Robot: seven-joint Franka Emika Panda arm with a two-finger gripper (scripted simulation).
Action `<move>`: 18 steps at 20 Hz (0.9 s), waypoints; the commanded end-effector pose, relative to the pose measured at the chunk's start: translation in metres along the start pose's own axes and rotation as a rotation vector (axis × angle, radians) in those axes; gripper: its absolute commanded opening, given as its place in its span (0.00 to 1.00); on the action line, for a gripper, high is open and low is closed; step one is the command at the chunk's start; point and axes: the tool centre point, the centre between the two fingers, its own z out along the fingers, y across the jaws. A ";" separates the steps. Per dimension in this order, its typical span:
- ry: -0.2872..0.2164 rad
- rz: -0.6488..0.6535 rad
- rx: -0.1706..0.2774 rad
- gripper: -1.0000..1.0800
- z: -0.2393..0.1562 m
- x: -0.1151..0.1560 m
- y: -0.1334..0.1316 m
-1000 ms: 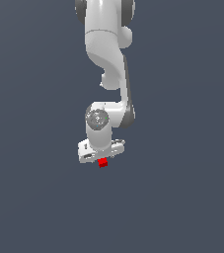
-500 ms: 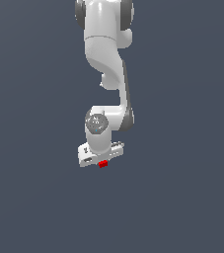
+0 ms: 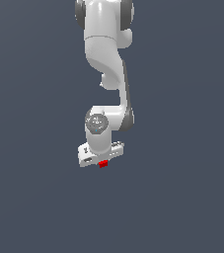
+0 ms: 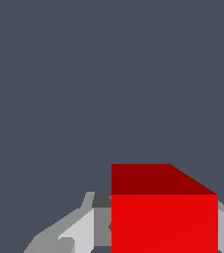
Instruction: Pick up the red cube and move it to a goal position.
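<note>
The red cube (image 3: 102, 164) shows as a small red patch just under the white gripper (image 3: 101, 159) at the end of the arm, partly hidden by the hand. In the wrist view the red cube (image 4: 164, 217) fills the space between the two grey fingers (image 4: 81, 230), which lie against its two sides. The gripper (image 4: 165, 232) is shut on the cube. No goal marker shows in either view.
The white arm (image 3: 106, 59) reaches down from the top of the exterior view. Around it is only plain dark grey-blue surface (image 3: 182, 197), with no other objects or edges showing.
The gripper has sunk slightly lower over the red cube, so less of the cube shows beneath the hand. The arm has otherwise barely moved.
</note>
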 end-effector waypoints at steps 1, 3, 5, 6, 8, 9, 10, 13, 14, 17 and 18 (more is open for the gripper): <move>0.001 0.000 0.000 0.00 -0.002 -0.001 0.000; 0.001 0.000 0.000 0.00 -0.005 -0.002 0.000; 0.001 0.000 0.000 0.00 -0.010 -0.005 0.000; 0.001 0.000 0.000 0.00 -0.013 -0.006 0.000; 0.001 0.000 0.000 0.00 -0.020 -0.010 0.000; 0.001 0.000 0.000 0.00 -0.024 -0.012 0.000; 0.001 0.000 0.000 0.00 -0.029 -0.014 -0.001; 0.000 0.000 -0.001 0.00 -0.046 -0.022 -0.001; 0.000 0.000 -0.001 0.00 -0.052 -0.025 -0.001; 0.000 0.000 -0.001 0.00 -0.074 -0.036 -0.002; 0.000 0.000 -0.001 0.00 -0.083 -0.040 -0.002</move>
